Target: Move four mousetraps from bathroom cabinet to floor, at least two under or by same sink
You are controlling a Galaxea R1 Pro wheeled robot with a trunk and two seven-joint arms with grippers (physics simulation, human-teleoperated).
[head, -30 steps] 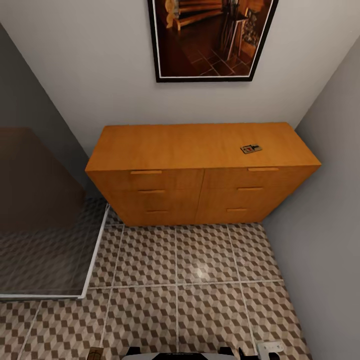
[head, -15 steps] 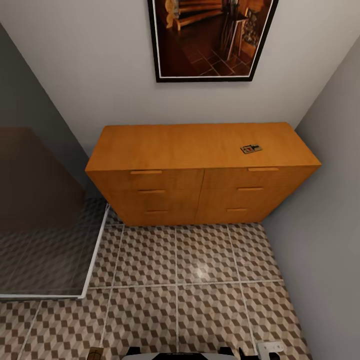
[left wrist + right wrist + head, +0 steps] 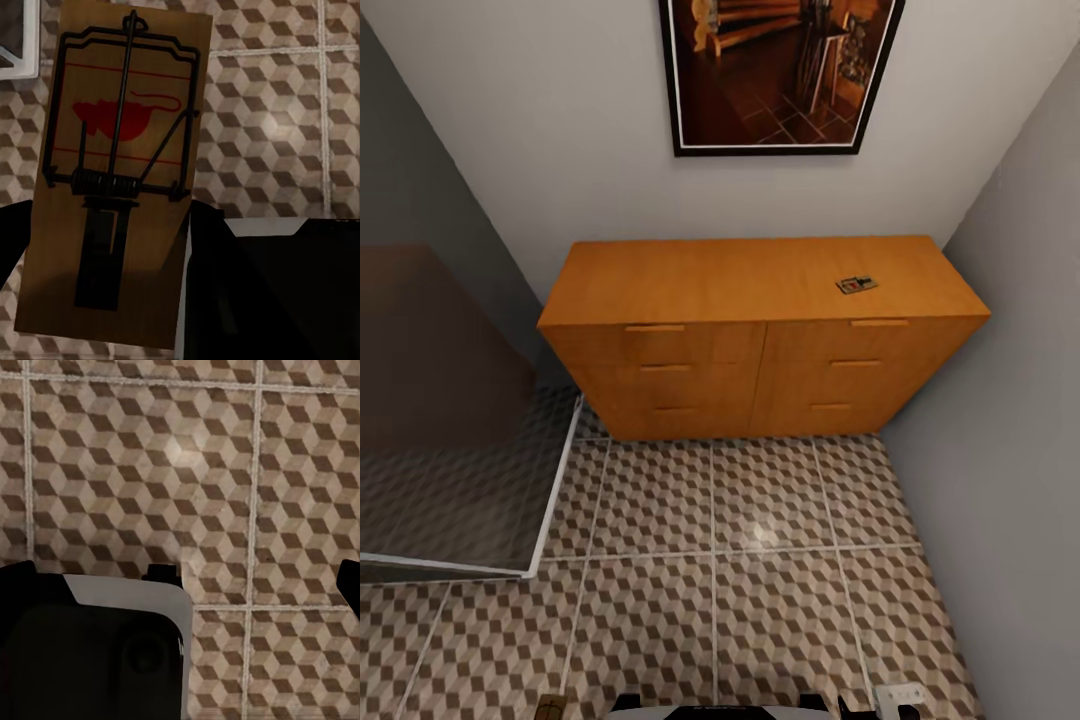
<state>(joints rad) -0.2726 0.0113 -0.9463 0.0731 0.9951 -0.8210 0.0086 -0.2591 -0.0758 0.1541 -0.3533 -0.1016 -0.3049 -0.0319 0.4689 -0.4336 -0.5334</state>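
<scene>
One mousetrap (image 3: 856,285) lies on top of the orange-brown cabinet (image 3: 760,345), near its right end; all six drawers are closed. Another mousetrap (image 3: 112,150), a brown board with black wire and a red mouse print, stands close up in the left wrist view. My left gripper (image 3: 112,225) is shut on its lower part, with dark fingers (image 3: 210,232) on either side. It hangs over the cube-patterned bathroom floor (image 3: 740,560). My right gripper (image 3: 180,577) is open over the same tiles, with nothing between its fingertips (image 3: 15,577).
A smoky glass shower panel (image 3: 450,430) with a white frame stands at the left. Grey walls close in on both sides, the right wall (image 3: 1010,420) right beside the cabinet. A framed picture (image 3: 775,75) hangs above. My own base (image 3: 97,645) shows below the right gripper.
The whole head view has shifted: the cabinet now sits slightly higher and smaller, so the camera has moved. The trap on the cabinet has not moved.
</scene>
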